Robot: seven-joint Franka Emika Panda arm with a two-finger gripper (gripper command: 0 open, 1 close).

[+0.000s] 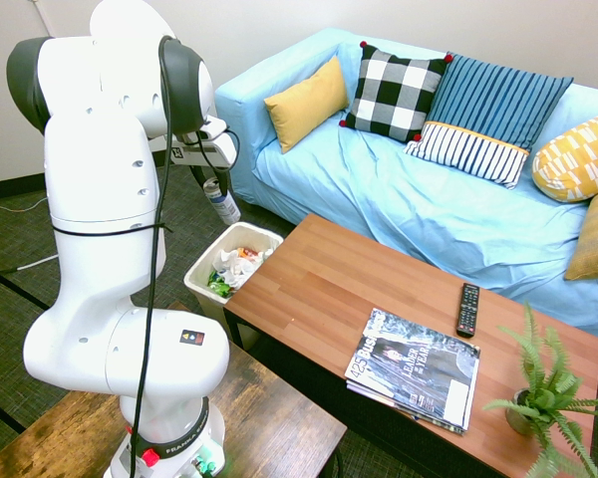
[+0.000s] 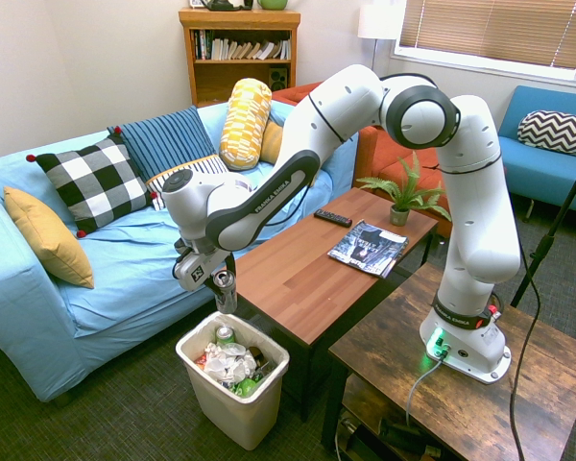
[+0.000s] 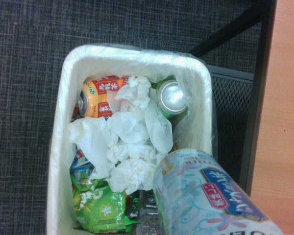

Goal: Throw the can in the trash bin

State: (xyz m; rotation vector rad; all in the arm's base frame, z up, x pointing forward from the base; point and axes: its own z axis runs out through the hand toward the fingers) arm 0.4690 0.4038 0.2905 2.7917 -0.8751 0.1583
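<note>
Hanging tilted in the air above the trash bin [image 2: 232, 382], the can [image 2: 225, 289] is clamped in the gripper [image 2: 218, 281], whose fingers are closed on its body near the top end. In the first exterior view the can [image 1: 222, 203] slants down from the gripper [image 1: 211, 186], its lower end over the bin's [image 1: 201, 266] far corner rather than its middle.

Step in hand, as I judge it: the carry is done or nearly so, and the release is next. From the wrist view the can [image 3: 206, 196] sits low and to one side, with the bin's [image 3: 59, 147] opening spread beyond it (so the drop line looks inside the rim, though close to the wall nearest the worktop [image 2: 317, 264]). The next move calls for opening the fingers, perhaps after a small shift toward the bin's centre; a can leaving at this tilt could clip the rim.

Contents of the bin: crumpled white paper [image 3: 130, 147], green wrappers [image 3: 100, 210], an orange-and-red can [image 3: 98, 95] and a green can [image 3: 171, 98] seen top-on.

Writing: the held can carries a dark blue badge with white characters, not legible to me. The orange can bears red panels with white East Asian characters. The arm's link reads "FRANKA EMIKA". A magazine [image 1: 416, 366] on the worktop shows a large white title, partly "Bus…".
</note>
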